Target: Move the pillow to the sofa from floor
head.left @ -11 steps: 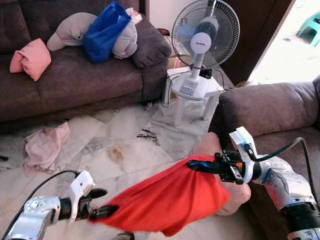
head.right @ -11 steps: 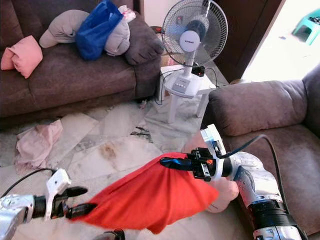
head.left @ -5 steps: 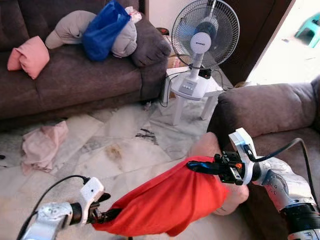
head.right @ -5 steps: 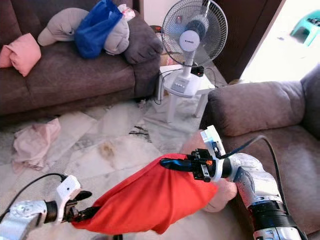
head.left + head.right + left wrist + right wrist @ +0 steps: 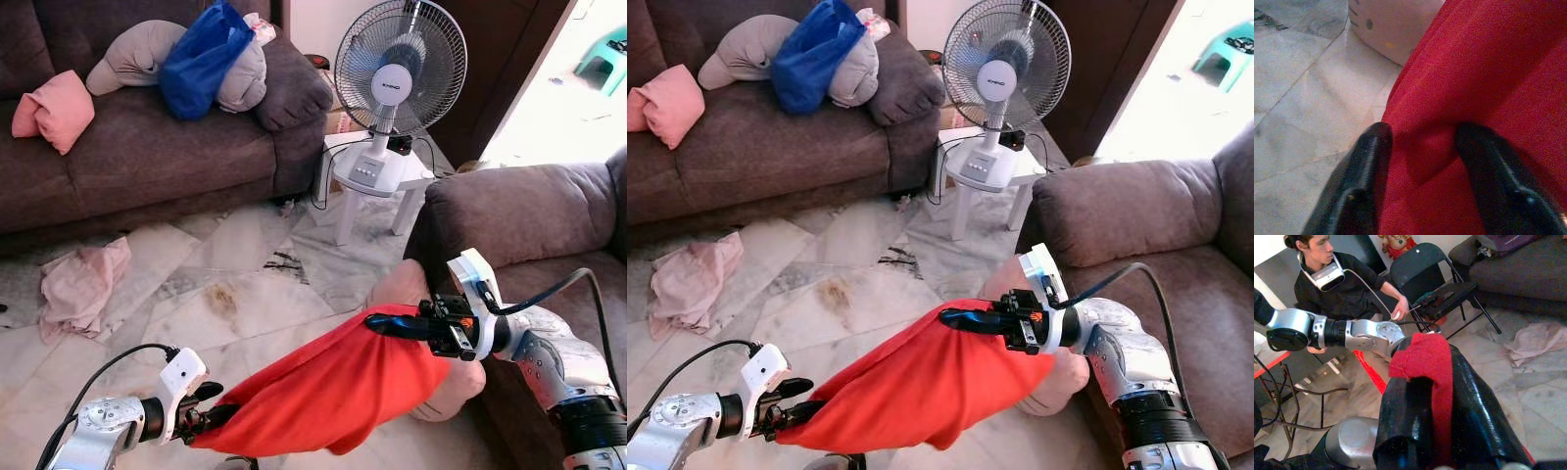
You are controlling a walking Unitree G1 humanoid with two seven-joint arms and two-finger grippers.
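Spanning the gap between both arms, the red cloth (image 5: 333, 392) hangs clear of the floor (image 5: 245, 294), its long axis running from low at the robot's left to higher at its right. The left end effector (image 5: 211, 421) is open around the cloth's lower left corner; the left wrist view shows red fabric lying between its open fingers (image 5: 1369, 161). The right end effector (image 5: 387, 323) grips the upper right edge, and the right wrist view shows a fold of red cloth caught between its closed fingers (image 5: 1474, 411).

The sofa (image 5: 549, 225) just beside the robot's right lies closer than the sofa across the room (image 5: 147, 157), which already carries a pink cushion (image 5: 57, 110) and a blue bag (image 5: 201, 61). Judged from this layout, the right arm is nearer the near sofa's seat, so the carry would lead rightward with the left end following. A pale pillow end (image 5: 451, 387) shows behind the red cover.
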